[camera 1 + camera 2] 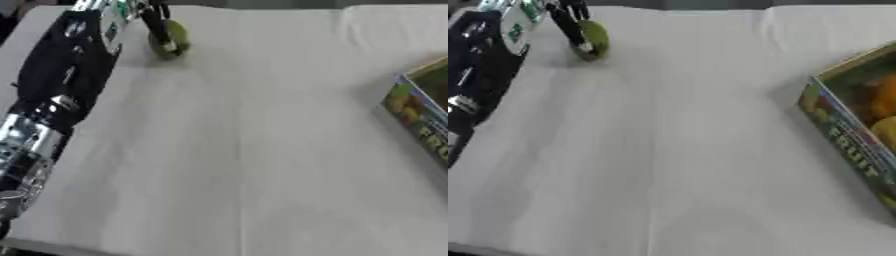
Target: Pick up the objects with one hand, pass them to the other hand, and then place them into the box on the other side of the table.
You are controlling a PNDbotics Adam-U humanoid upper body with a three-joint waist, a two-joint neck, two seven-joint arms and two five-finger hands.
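A green round fruit (171,37) sits at the far left of the white table (245,150), with a black finger of the left hand (157,22) curled against its near side; whether it is lifted cannot be told. At the right edge, the fruit box (846,135) holds orange and yellow fruit (885,112).

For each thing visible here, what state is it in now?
Green fruit: at the table's far left, not yet held, the left robot hand at it.
Left robot hand: fingers open at the fruit.
Fruit box: open, at the right edge, orange and yellow fruit inside.
Right robot hand: not visible.
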